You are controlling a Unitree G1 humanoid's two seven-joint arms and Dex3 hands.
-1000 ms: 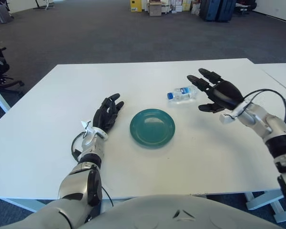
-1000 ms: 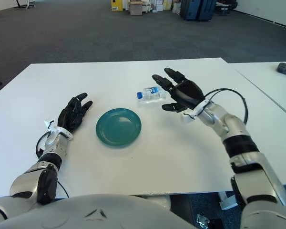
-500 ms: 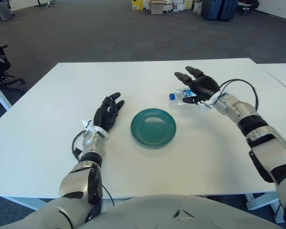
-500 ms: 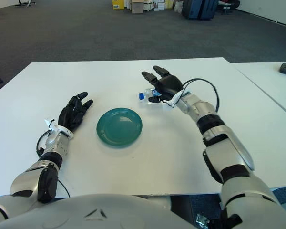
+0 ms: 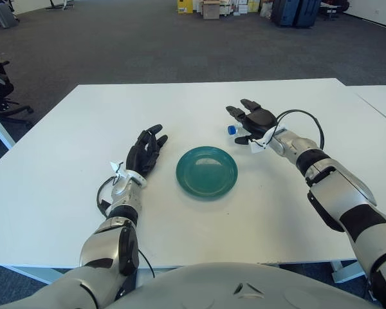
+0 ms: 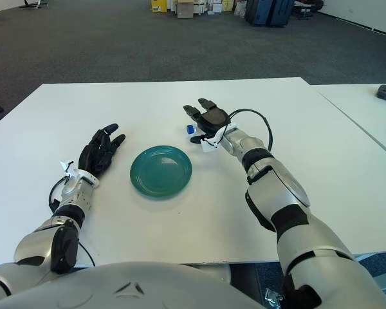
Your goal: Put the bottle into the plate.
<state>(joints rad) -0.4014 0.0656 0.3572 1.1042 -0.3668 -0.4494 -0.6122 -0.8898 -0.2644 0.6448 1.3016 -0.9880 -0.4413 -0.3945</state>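
White table [image 5: 64,193] hosting it: right hand [image 5: 254,122] covering the bottle [image 5: 232,129], cap poking left, grip unclear; left hand [image 5: 145,153] lying open

Bare surface [image 5: 257,206] lies all around the plate [image 5: 206,171], so its rim is open from every side. The right hand [image 5: 252,121] covers the bottle [image 5: 232,129] just beyond the plate; the left hand [image 5: 145,151] shows left of it, apart.

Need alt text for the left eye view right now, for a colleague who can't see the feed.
The robot's right hand is over the bottle lying on the white table, only its blue cap showing; a grasp cannot be confirmed. A green plate sits nearer, with nothing in it, and the left hand shows left of it, fingers extended.
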